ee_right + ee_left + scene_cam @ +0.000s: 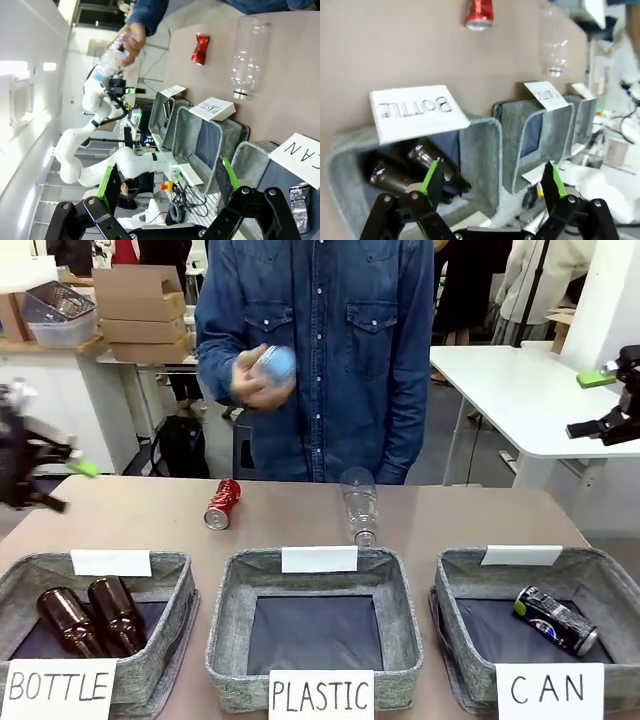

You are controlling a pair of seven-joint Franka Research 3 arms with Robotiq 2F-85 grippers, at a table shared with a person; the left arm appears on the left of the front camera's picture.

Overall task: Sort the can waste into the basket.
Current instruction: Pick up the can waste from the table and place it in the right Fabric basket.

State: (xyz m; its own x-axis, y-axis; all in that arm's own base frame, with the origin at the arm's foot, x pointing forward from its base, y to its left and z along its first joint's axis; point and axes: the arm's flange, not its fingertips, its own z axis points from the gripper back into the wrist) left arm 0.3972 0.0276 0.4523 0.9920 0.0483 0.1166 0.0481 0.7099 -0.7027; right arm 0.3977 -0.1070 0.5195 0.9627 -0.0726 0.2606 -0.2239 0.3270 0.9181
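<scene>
Both my jaws wide open, empty. Red can [222, 504] lies on counter [450, 520], far left of centre. Dark can [556, 620] already in CAN basket [595, 560]. Red can probably light, thin, dented, slippery: grip gently across middle.

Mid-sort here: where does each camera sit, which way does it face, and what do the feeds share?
Front: fixed between the arms, facing across the table at the person; left claw and right claw at the edges.
Left wrist: by the BOTTLE basket, looking over it across the table; own open claw.
Right wrist: rolled sideways by the CAN basket, looking across the table; own open claw, left arm beyond.
Shared: all three show the red can and the clear bottle.
</scene>
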